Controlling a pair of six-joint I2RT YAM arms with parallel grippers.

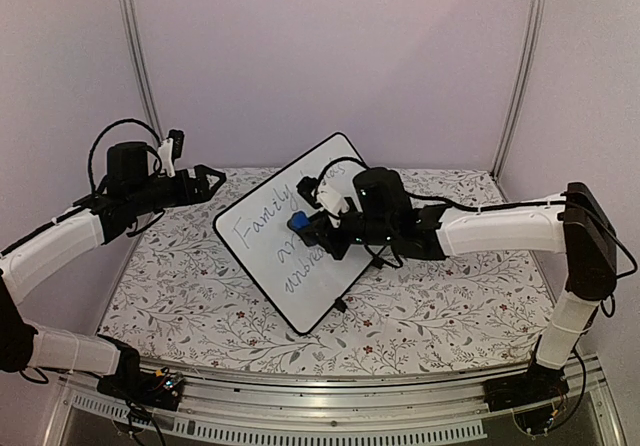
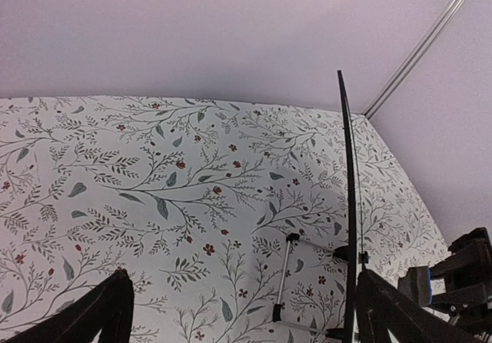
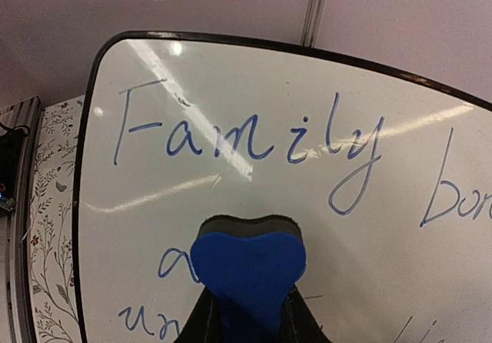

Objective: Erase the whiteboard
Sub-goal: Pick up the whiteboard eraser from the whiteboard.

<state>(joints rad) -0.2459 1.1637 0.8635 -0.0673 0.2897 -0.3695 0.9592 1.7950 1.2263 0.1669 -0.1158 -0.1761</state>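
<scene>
whiteboard [image 1: 288, 288] just ahead of right tool [image 1: 310, 228] | blue eraser [image 3: 247, 270] pinched

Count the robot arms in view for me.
2. The left arm comes in from the left, ending near the whiteboard's left corner. The right arm reaches from the right, its fingers gripping a blue eraser at the whiteboard. None seem hidden.

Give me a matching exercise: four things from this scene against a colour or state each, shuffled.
1. whiteboard
2. eraser
3. left claw
4. tablecloth

A. floral print
B. open
C. blue, gripped by the right claw
D. standing, with handwriting on it

Pairs: 1-D, 2-C, 3-B, 4-A
</scene>
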